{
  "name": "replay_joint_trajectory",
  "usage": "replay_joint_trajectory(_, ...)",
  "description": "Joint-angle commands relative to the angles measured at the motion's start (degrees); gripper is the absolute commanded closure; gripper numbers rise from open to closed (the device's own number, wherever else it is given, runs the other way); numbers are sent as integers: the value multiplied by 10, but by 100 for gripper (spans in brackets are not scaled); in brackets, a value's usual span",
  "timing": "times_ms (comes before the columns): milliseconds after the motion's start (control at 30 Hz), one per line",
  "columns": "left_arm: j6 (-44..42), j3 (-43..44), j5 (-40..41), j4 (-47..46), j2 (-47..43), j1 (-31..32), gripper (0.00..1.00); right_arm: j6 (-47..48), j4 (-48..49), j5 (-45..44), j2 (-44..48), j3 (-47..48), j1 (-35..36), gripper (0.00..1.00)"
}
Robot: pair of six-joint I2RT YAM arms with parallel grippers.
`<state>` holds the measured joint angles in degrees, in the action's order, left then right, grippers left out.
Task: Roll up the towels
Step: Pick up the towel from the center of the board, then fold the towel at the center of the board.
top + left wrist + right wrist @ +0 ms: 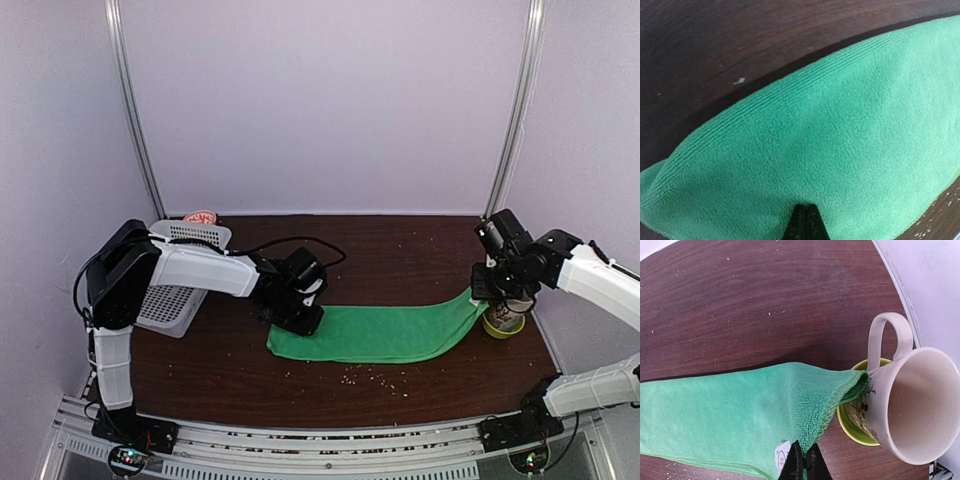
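The bright green towel [385,332] lies folded into a long strip across the dark wooden table [400,250]. My left gripper [300,316] is shut on its left end; in the left wrist view the closed fingertips [805,222] pinch into the green towel [830,150]. My right gripper [489,293] holds the right end slightly raised. In the right wrist view the shut gripper [804,462] pinches the green towel's [740,410] edge beside a white tag [781,455]. A pinkish towel [200,217] with orange print shows at the far edge of the basket.
A white perforated basket [185,285] sits at the left behind my left arm. A white mug [910,400] stands in a yellow-green cup [850,427] at the right edge, touching the towel's corner. Crumbs [375,378] lie scattered near the front.
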<state>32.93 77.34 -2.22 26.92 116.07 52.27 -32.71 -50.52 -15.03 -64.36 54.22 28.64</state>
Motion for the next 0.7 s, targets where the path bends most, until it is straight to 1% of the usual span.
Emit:
replay_joint_trajectory(0,19,32,-38,-7,26,24,100,31,-17,-13,20,45,2,100)
replay_joint_trajectory(133,22,41,-39,-4,21,25,100,39,1,45,21,73,10,100)
replay_joint_trajectory(267,14,44,-27,12,-2,25,100,34,21,66,3,90,43,100)
replay_joint_trajectory(433,14,39,-19,27,-41,23,91,19,40,74,-27,100,72,100)
replay_joint_trajectory(667,28,28,-21,33,-100,12,84,12,57,76,-48,110,95,100)
